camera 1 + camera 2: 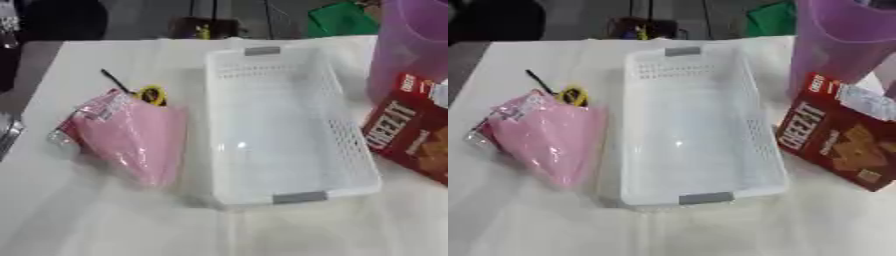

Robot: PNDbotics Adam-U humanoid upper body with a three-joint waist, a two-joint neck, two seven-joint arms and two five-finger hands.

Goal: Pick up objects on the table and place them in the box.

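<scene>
A white plastic basket [353,150] with grey handles stands lengthwise in the middle of the white-covered table, and nothing lies inside it. To its left lies a pink plastic bag [131,135], its narrow end pointing toward me. Just behind the bag sits a small yellow and black item [151,95] with a thin black stick beside it. A red Cheez-It box [833,140] stands to the right of the basket, with something white and crinkled [870,103] on its far end. Neither hand shows in either view.
A tall purple container [842,45] stands at the back right, behind the Cheez-It box. A grey metallic part [9,132] pokes in at the left edge. Dark floor, a green object [341,20] and other clutter lie beyond the table's far edge.
</scene>
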